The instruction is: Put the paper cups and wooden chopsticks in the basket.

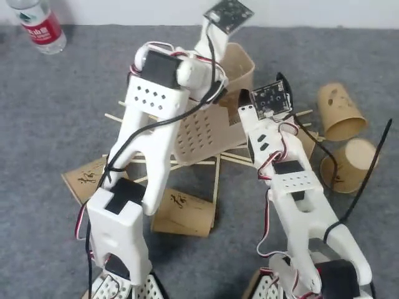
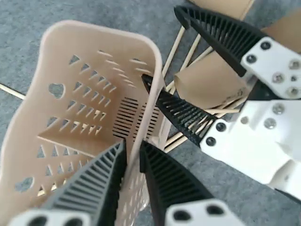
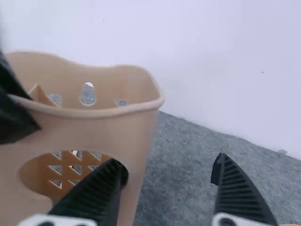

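Nearest the lens, the left pincer [image 2: 132, 151] is clamped on the thin wall of the beige basket [image 2: 70, 61], which looks held at a tilt over the grey carpet [image 1: 56, 112]. Paper cups lie on their sides: one at left [image 1: 84, 179], one centre [image 1: 182, 213], one at right [image 1: 340, 112]; another at right stands upside down. Wooden chopsticks [image 1: 216, 180] lie scattered flat around the basket. The right pincer [image 3: 170, 165], jaws apart, has one finger through the opening in the basket's wall. The cups look light and crushable, so they are best pinched gently at the rim. The chopsticks look stiff and thin, best taken mid-length.

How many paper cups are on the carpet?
5 brown paper cups: one at left, one front centre, two at right, one beneath the right arm. Others may be hidden.
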Controlling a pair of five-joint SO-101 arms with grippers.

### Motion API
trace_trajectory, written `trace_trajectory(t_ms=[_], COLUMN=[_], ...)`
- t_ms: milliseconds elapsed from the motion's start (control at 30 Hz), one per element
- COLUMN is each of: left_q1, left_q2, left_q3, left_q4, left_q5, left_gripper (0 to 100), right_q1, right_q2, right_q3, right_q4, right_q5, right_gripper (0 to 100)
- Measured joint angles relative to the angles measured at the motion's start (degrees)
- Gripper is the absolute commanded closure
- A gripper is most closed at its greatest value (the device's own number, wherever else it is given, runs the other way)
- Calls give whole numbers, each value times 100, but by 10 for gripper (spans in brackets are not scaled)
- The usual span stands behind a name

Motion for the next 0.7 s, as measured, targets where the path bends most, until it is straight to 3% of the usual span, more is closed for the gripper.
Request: trace_trajectory(t_ms=[167, 333, 700], left_q1=[132, 149, -88], left_q2=[-9, -62, 0], left_q3=[519, 1020, 1354], left_q4=[-79, -554, -791], left_q5=[-79, -79, 70], left_gripper=[988, 988, 988], right_q1=[237, 255, -316], right_q2=[-176, -985, -4712], right_q3=[167, 501, 1398], right_q4=[202, 1011, 3859], right_q5=[70, 695, 1292], right_gripper=[750, 753, 753])
